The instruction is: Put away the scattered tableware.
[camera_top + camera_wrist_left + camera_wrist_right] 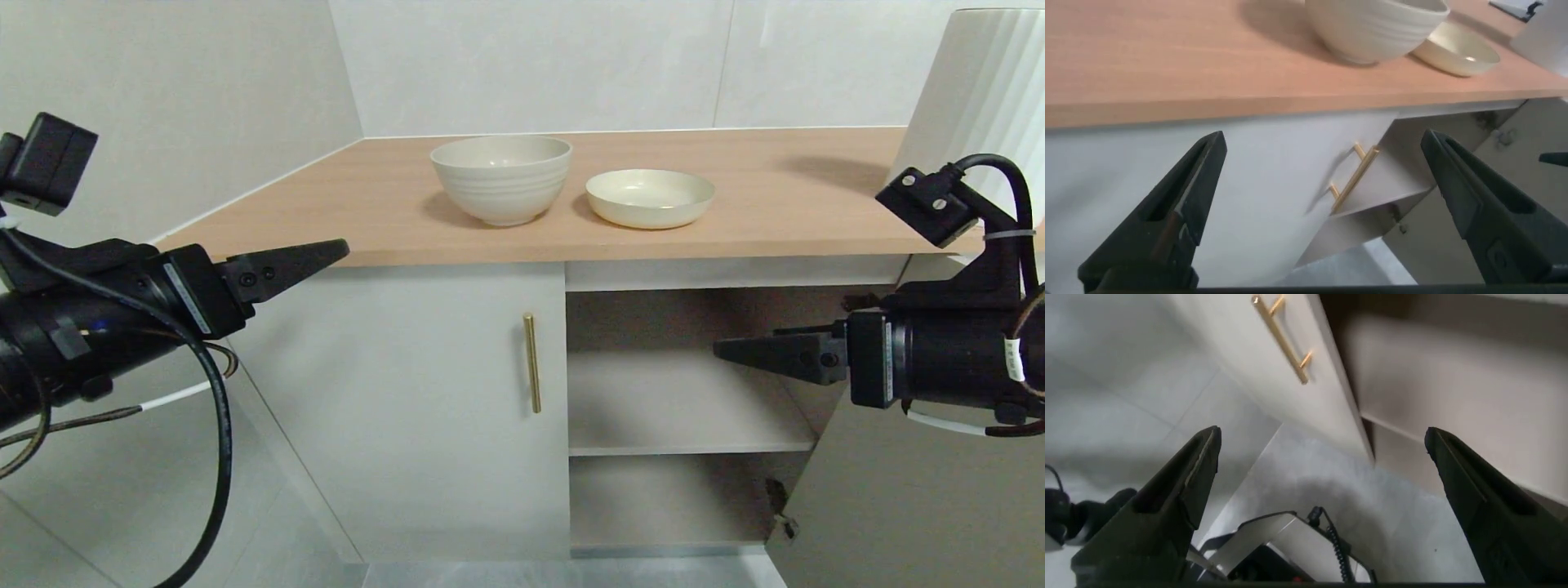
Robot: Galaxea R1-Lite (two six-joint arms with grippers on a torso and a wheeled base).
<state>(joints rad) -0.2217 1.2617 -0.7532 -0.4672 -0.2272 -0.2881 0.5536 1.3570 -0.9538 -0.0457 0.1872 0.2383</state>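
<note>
2 black grippers hang in front of a white cabinet, both with fingers spread wide and holding nothing. The left gripper (335, 249) sits just under the front edge of the light wooden countertop (775, 204), left of the closed white cabinet door (424, 408) with its slim brass bar handle (531, 363). The right gripper (727, 349) points into the open compartment, level with the space above its white shelf (678, 400); the swung-open door (898, 506) hangs below that arm. On the countertop stand 2 pieces of tableware, near each other but apart: a deep ribbed cream ceramic bowl (500, 178) and, to its right, a shallow pale-yellow dish (650, 198).
</note>
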